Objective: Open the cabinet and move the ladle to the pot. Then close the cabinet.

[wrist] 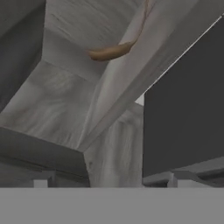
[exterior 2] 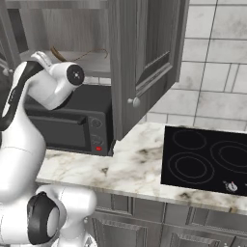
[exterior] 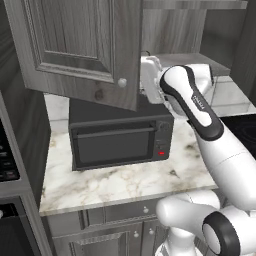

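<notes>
The ladle lies on the cabinet's shelf, its brown handle resting on the floor of the open compartment and its thin dark stem curving toward the back. Both doors stand open — one at the left, one at the right, each with its round knob facing out — but the left one is only partly open, and the hand behind it is still pushing it wider. Fetching the ladle, carrying it to the pot and closing the doors all remain. The arm rises from the base, bends at the elbow over the microwave on the marble counter and points the hand up into the compartment. The gripper is spread wide and holds nothing — the ladle sits beyond its fingertips, untouched. The stovetop lies to the right.
</notes>
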You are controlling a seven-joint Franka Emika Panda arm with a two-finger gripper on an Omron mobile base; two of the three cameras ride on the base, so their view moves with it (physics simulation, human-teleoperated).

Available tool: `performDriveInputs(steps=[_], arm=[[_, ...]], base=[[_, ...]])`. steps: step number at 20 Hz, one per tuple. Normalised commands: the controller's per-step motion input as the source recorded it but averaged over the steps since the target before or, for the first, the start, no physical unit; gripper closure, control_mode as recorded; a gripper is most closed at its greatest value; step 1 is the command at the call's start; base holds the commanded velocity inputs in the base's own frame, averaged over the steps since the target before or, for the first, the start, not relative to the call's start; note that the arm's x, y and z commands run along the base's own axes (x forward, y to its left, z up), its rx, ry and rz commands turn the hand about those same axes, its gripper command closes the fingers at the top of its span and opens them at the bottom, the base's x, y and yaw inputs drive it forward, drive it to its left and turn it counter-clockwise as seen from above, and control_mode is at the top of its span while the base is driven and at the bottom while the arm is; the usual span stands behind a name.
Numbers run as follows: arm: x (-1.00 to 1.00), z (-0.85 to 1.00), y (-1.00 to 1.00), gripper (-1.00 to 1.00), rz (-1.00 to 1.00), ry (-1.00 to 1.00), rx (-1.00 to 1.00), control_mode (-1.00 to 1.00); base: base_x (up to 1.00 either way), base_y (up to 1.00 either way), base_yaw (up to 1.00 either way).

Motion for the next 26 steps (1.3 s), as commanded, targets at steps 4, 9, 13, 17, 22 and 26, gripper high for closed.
performDriveInputs(steps=[4, 9, 13, 17, 22, 26], arm=[[0.00, 0.20, 0.59, -1.00, 0.11, 0.08, 0.00, -1.00], [-0.05, 0.29, 0.39, -1.00, 0.10, 0.04, 0.00, -1.00], [-0.30, 0.22, 0.16, -1.00, 0.14, 0.00, 0.00, -1.00], [-0.53, 0.09, 0.13, -1.00, 0.19, 0.00, 0.00, -1.00], [-0.64, 0.00, 0.27, -1.00, 0.21, 0.00, 0.00, -1.00], [-0.37, 0.00, 0.36, -1.00, 0.14, 0.00, 0.00, -1.00]], base=[[0.00, 0.00, 0.00], [0.00, 0.00, 0.00], [0.00, 0.00, 0.00], [0.00, 0.00, 0.00], [0.00, 0.00, 0.00], [0.00, 0.00, 0.00]])
